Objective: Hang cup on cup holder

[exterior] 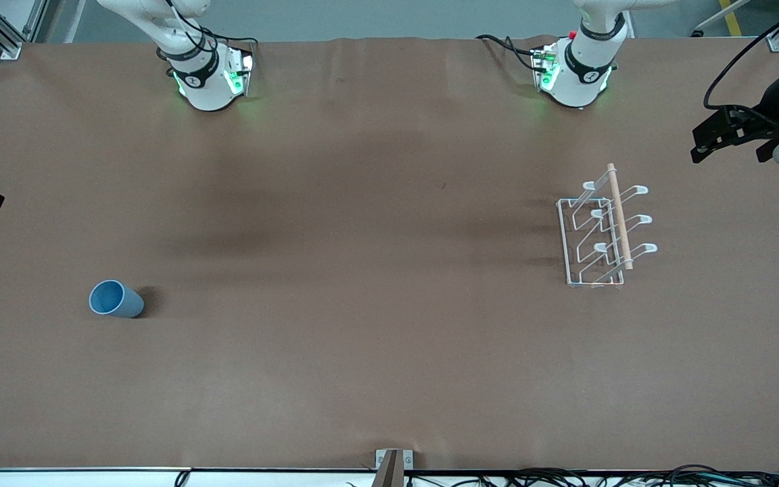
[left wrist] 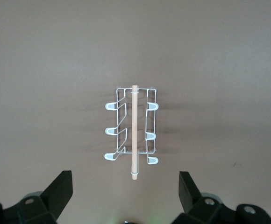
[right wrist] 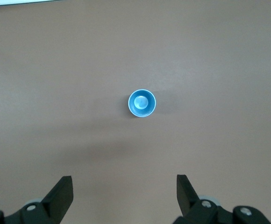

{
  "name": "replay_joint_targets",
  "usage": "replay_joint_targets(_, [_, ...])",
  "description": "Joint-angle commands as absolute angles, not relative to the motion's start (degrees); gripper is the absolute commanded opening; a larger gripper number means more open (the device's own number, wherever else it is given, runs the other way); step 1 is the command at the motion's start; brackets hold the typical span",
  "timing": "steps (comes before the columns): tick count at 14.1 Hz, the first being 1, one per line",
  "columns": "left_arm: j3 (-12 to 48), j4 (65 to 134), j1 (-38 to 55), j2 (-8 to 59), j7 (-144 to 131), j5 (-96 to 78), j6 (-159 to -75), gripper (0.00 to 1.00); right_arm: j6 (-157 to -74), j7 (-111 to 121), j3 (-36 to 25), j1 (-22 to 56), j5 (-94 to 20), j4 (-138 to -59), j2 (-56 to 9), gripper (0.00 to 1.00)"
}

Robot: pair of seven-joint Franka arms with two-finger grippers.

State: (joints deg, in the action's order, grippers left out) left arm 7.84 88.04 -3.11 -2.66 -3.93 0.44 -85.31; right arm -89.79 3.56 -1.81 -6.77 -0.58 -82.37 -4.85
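Hovering high over the brown table [exterior: 362, 304], I spread my left gripper [left wrist: 126, 198] wide above the cup holder [exterior: 602, 233] and my right gripper [right wrist: 124, 198] wide above the upright cup [exterior: 115, 299] near the right arm's end.

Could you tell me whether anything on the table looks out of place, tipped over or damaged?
Nothing stands out: the cup stands upright, mouth up, and the cup holder stands squarely on its base, prongs empty. Both grippers are open.

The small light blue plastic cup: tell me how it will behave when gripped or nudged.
The small light blue plastic cup stands upright, mouth up, on a base narrower than its rim, so a nudge may tip it. Once down, its round tapered wall would probably roll in a curve. Empty, it looks light.
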Motion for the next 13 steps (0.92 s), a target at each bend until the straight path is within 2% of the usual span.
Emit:
replay_joint_targets(1, [8.0,87.4,-3.5,-2.5,-2.7,0.4,-85.3,1.00,-90.5,2.8,-1.4,-8.0,-2.4,-83.8,-6.1,1.00])
replay_joint_targets(4, [8.0,87.5,-3.4,-2.4,-2.8,-0.1,-85.3,1.00,-91.1,2.5,-1.4,-8.8,-2.5,-84.0,-11.2,1.00])
replay_joint_targets(7, [8.0,87.6,-3.4,-2.4,-2.7,-0.2,-85.3,1.00,-98.4,2.5,-1.4,-10.0,-2.5,-85.5,-17.2,1.00])
replay_joint_targets(13, [8.0,87.7,-3.3,-2.4,-2.8,-0.2,-85.2,1.00,-121.0,2.5,-1.3,-10.8,-3.9,-103.8,-20.2,1.00])
